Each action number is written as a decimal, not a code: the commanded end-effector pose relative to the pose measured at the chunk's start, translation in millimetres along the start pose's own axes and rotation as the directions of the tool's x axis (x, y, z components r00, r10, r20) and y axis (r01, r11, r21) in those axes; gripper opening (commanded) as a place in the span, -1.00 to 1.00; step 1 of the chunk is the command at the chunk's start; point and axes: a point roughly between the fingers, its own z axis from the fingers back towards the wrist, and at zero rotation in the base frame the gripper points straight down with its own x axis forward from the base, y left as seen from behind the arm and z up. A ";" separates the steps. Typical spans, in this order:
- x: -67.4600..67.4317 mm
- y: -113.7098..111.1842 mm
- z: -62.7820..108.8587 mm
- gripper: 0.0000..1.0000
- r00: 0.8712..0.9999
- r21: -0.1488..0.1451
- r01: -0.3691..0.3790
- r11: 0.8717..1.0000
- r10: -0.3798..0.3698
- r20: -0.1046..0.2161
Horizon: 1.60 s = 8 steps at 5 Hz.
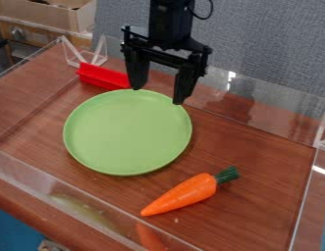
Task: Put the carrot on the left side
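Note:
The orange carrot (189, 193) with a dark green stem end lies on the wooden table near the front right, its tip pointing toward the front left. My black gripper (157, 90) hangs pointing down over the far edge of the green plate (127, 132). Its jaws stand open with nothing between them. The carrot is well apart from the gripper, to the front right of the plate.
A red rectangular block (103, 76) lies behind the plate, left of the gripper. Clear plastic walls (276, 98) ring the table surface. Cardboard boxes (47, 20) stand at the back left.

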 end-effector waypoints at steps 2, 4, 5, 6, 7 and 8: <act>-32.3 -20.2 -29.9 1.00 0.990 -0.017 0.133 0.991 -0.133 -0.055; -43.3 -60.7 -63.0 1.00 0.938 -0.031 0.344 0.939 -0.345 -0.045; -44.9 -69.9 -79.6 1.00 0.933 -0.028 0.358 0.933 -0.359 -0.036; -52.0 -74.4 -85.5 1.00 0.865 -0.015 0.501 0.866 -0.501 -0.041; -57.2 -76.8 -87.2 1.00 0.797 -0.006 0.603 0.798 -0.603 -0.041; -60.0 -78.0 -86.9 1.00 0.733 0.003 0.680 0.734 -0.679 -0.043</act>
